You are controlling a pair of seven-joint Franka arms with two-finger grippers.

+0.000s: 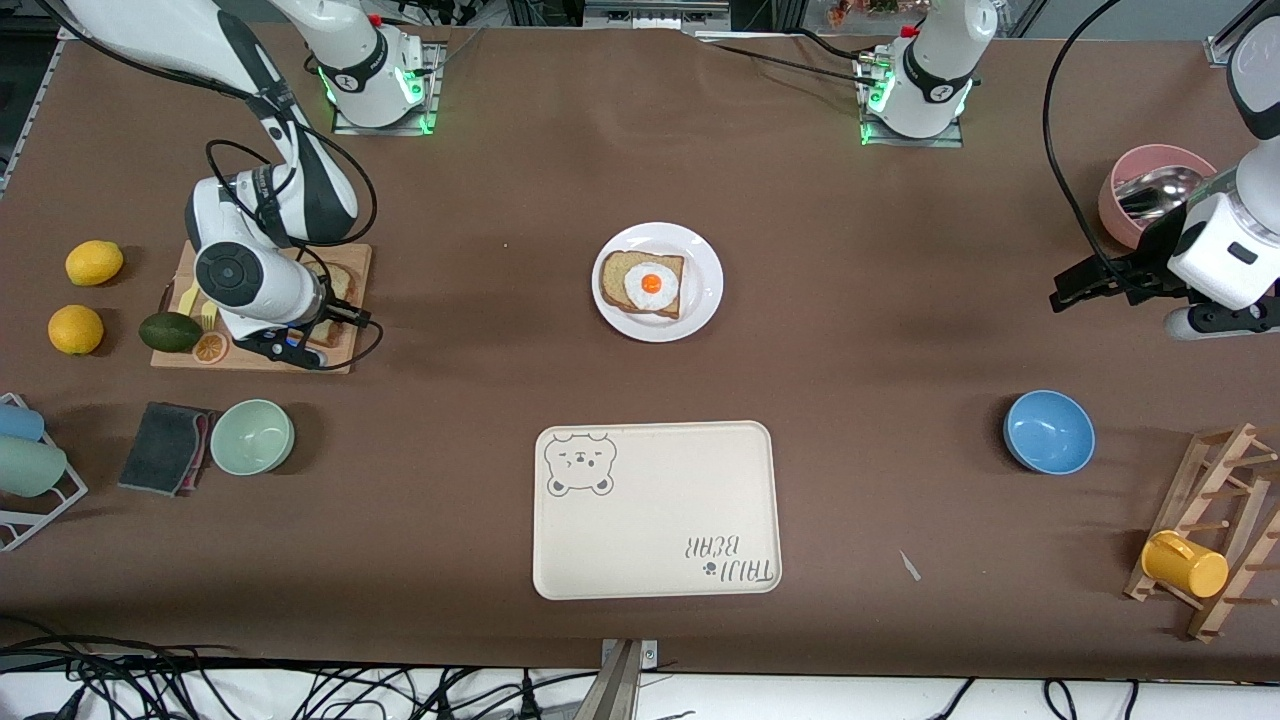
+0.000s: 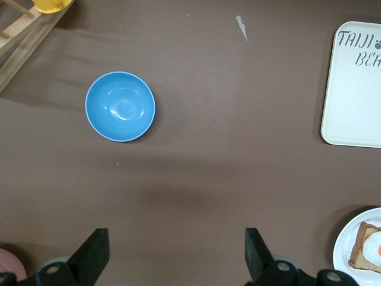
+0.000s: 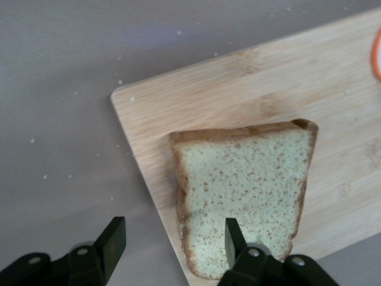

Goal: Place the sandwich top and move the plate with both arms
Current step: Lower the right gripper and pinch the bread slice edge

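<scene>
Brown matte cloth covers the whole table (image 1: 860, 330). At the left of the front view, two lemons (image 1: 94, 263) lie beside a pale wooden cutting board (image 1: 345, 262) with an avocado on its left end. The right gripper (image 1: 335, 320) hangs low over that board, and its arm hides most of the sandwich top (image 1: 338, 283).

The right wrist view shows what the front view cannot: the sandwich top (image 3: 244, 190), a squarish slice of speckled tan crumb with a darker crust, lies flat on the board's (image 3: 286, 83) grain. Its slightly longer axis runs from the board's edge toward the board's middle, one end at the edge. The right gripper's (image 3: 172, 244) fingers stand spread, one over the slice (image 3: 233, 238), the other out over the cloth (image 3: 113, 241); nothing is pinched.

In the centre of the front view sits the round, glossy white plate (image 1: 705, 285), carrying a like slice topped by a fried egg (image 1: 651, 285). Lower in the frame lies the cream rectangular bear-print tray (image 1: 655, 510).

At the right, the left gripper (image 1: 1075, 285) waits in the air over bare cloth. The left wrist view shows its fingers (image 2: 257, 250) wide apart and empty, with the smooth blue bowl (image 2: 120, 106) in the upper left of that frame.
</scene>
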